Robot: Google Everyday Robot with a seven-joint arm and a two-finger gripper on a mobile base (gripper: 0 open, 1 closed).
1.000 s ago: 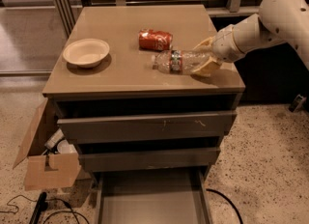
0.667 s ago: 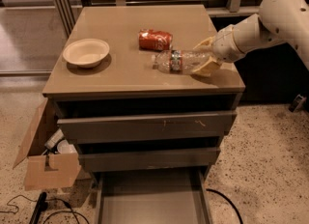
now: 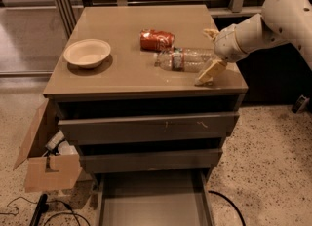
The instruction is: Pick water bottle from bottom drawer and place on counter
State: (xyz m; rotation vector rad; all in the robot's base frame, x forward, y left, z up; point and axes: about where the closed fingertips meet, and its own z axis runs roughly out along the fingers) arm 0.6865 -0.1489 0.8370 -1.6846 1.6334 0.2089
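Water bottle (image 3: 187,59): lay on its side on the counter (image 3: 122,74), just in front of the crushed red soda can (image 3: 157,40), base end set between the spread-apart fingers of the gripper (image 3: 211,53) near the counter's right edge. Could not tell whether either finger touched it. Looked clear and ribbed, with a dark red-and-green label band toward the cap end, which pointed left toward the white bowl (image 3: 87,53).

Water bottle (image 3: 187,59) sideways on counter (image 3: 122,74), end effector (image 3: 205,55) straddling; bottom drawer (image 3: 151,203) out.
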